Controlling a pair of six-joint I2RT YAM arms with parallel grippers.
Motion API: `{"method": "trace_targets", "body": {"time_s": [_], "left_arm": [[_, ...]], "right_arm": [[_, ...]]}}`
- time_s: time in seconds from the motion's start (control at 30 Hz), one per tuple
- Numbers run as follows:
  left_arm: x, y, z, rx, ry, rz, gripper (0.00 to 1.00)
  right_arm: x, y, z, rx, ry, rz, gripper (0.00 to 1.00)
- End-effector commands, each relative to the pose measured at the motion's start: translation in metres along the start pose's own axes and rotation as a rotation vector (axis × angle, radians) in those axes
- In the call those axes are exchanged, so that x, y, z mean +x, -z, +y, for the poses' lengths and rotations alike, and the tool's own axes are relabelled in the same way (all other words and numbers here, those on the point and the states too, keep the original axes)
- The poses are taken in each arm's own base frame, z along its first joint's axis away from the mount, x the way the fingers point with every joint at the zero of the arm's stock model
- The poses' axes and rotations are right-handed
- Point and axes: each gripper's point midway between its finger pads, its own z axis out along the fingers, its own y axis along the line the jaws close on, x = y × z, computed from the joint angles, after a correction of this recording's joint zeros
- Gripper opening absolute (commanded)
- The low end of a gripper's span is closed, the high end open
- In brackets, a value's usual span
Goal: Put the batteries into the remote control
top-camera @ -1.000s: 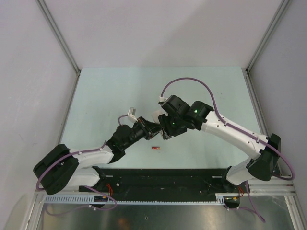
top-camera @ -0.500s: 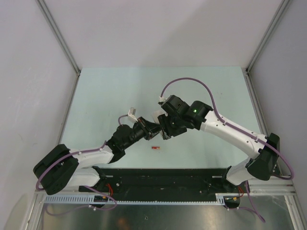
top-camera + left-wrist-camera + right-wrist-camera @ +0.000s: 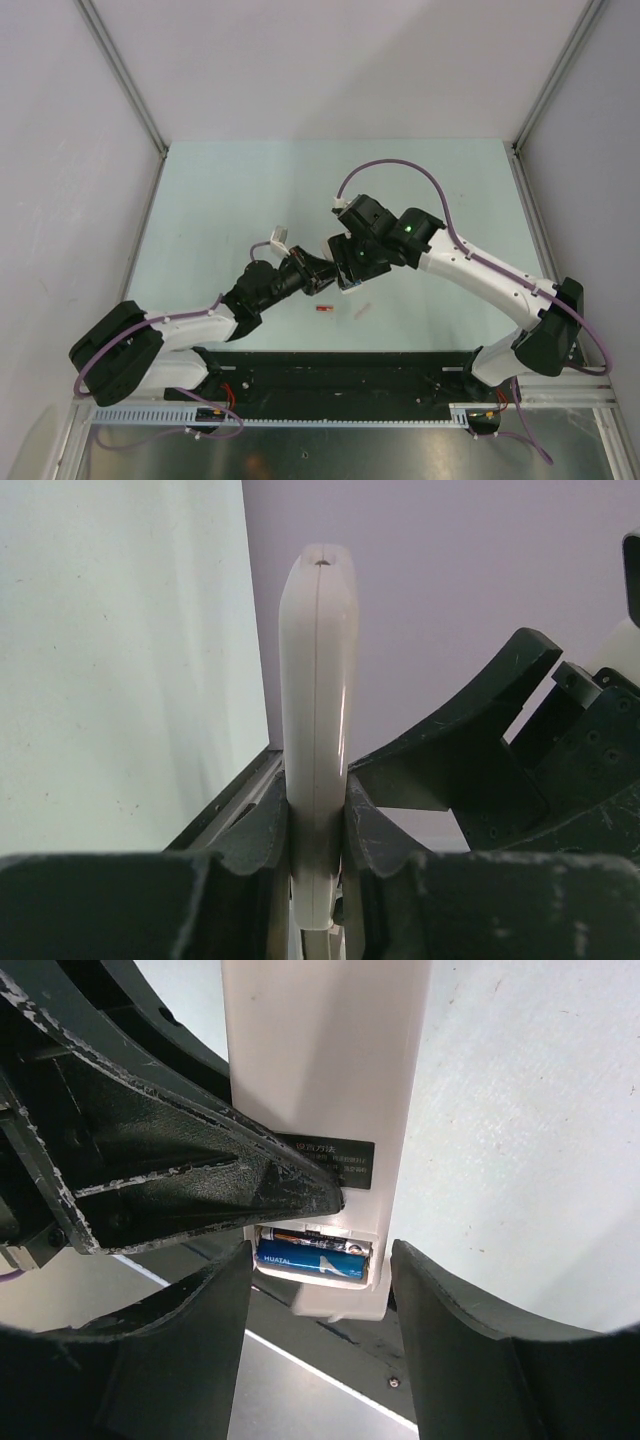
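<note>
Right wrist view is showing the remote control [image 3: 325, 1080] being clenched by the left end effector [image 3: 318, 832], steadying its uncovered back towards the right end effector [image 3: 318, 1340], whose jaws are standing released either side. A bright blue battery [image 3: 312, 1257] is sitting inside. A red battery [image 3: 322, 309] is lying on the tabletop [image 3: 230, 190], near the arms.

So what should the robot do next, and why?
Probably draw the right end effector back off the remote and leave the red battery on the table. It's open and holds nothing, the left end effector clamps the remote, and the open compartment already holds two batteries.
</note>
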Motion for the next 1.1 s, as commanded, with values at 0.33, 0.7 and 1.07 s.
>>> {"method": "trace_targets", "body": {"time_s": [0.33,0.7,1.07], "left_arm": [[-0.02,-0.002,-0.017,0.061,0.032,-0.06,0.0],[-0.026,-0.001,-0.016,0.068,-0.021,-0.043,0.0],[-0.021,0.006,-0.043,0.159,-0.108,0.0,0.0]], "right_arm": [[-0.033,0.031,-0.009,-0.01,-0.049,-0.153,0.65],[-0.034,0.039,-0.009,-0.293,-0.247,-0.32,0.68],[-0.023,0.043,0.017,-0.689,-0.334,-0.354,0.69]]}}
